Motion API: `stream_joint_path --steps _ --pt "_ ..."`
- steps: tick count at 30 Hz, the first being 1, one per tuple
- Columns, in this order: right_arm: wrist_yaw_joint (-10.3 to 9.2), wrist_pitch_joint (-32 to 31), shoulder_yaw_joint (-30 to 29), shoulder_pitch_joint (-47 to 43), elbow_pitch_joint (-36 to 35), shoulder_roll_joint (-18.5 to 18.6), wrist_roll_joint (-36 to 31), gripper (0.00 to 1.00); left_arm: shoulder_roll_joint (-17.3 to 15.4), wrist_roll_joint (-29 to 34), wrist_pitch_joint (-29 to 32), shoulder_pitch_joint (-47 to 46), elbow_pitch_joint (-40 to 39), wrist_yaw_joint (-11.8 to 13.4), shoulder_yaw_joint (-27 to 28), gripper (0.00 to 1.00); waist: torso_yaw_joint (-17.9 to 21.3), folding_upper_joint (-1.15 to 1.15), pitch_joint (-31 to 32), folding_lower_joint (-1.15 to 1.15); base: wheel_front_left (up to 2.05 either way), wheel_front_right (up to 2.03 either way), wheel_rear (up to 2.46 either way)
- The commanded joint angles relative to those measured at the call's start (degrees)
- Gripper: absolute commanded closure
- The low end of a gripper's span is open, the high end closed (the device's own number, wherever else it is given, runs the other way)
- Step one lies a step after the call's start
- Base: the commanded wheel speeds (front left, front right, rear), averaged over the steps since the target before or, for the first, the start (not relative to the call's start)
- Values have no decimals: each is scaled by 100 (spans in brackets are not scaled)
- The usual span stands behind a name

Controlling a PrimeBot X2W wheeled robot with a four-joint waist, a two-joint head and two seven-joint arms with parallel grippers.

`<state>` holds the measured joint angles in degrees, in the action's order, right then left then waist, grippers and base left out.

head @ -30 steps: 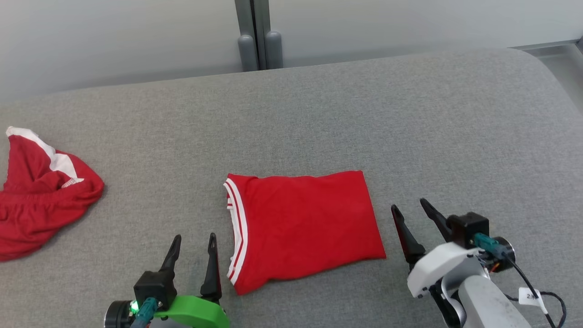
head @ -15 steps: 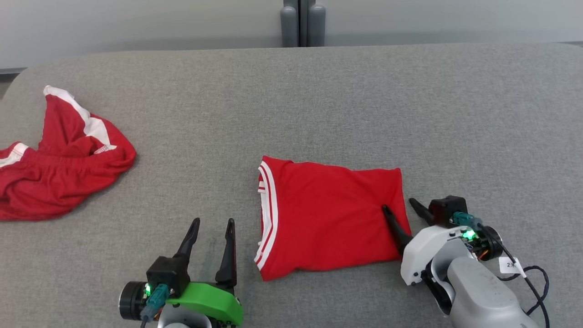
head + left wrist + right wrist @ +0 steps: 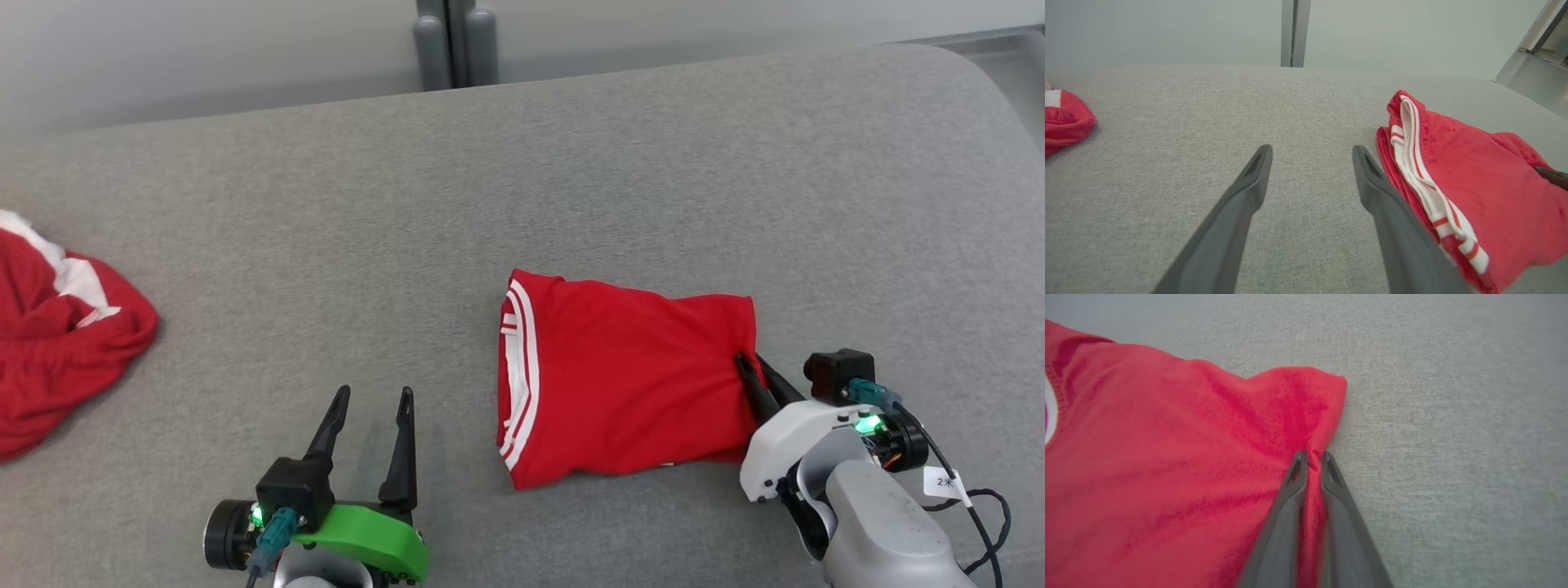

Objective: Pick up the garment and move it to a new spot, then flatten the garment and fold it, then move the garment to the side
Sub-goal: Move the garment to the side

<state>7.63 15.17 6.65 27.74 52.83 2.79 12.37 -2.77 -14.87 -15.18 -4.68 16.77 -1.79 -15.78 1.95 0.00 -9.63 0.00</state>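
Pinching a raised ridge of red cloth, the right gripper has its two dark fingers clamped together on the right-hand edge of the folded garment. The right wrist view makes that grip plain, with fabric bunched between the fingers. The head view shows only the tips buried in that edge, but it places the garment right of centre and near the front of the grey surface. The garment's white-striped edge is turned toward the left gripper. That gripper hovers just beside it with its jaws wide apart and nothing between them. From the left wrist view the striped edge shows as stacked layers, and one dark tip of the right gripper pokes in at the far right. There are two red garments: the folded one and a second red garment crumpled well apart at the left edge, with white patches. There are two grippers, each with two fingers. The surface is a table top with a grey woven covering and a rounded far-right corner. Behind it stands a pale wall with a grey upright post.
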Motion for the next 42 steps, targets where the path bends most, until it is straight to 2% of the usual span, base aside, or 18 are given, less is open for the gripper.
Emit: stream_joint_path --steps 1,8,12,16,20,25,32,37,42 --pt "-26 -9 -68 -142 -21 64 -43 100 -27 32 8 -37 -21 -21 6 0 737 0 7 0 0 0 0" --pt "-21 -6 -128 -308 -290 34 -38 100 -29 143 8 -194 -35 -118 -163 0 1799 0 -69 0 0 0 0" --pt "-21 -5 -43 -403 -425 30 81 100 -31 174 7 -298 24 -158 -276 0 2269 0 -107 0 0 0 0" --pt "-20 -5 65 -465 -521 27 157 100 -31 237 7 -351 51 -154 -325 0 2604 0 -157 0 0 0 0" --pt "-20 -4 115 -475 -653 23 176 100 -32 294 8 -395 54 -182 -397 0 2730 0 -238 0 0 0 0" --pt "-20 -4 259 -273 -907 111 79 100 -35 319 8 -497 85 -202 -476 0 2622 0 -428 0 0 0 0" --pt "-20 -4 624 662 -1010 511 -86 100 -36 488 8 -810 118 -230 -566 0 2085 0 -956 0 0 0 0" --pt "-20 -4 587 1649 -739 814 -147 100 -33 598 8 -1098 87 -280 -649 0 1616 0 -1425 0 0 0 0" --pt "-20 -23 222 2696 -48 1184 -390 100 -31 705 8 -1354 79 -293 -605 0 1250 0 -1850 0 0 0 0"
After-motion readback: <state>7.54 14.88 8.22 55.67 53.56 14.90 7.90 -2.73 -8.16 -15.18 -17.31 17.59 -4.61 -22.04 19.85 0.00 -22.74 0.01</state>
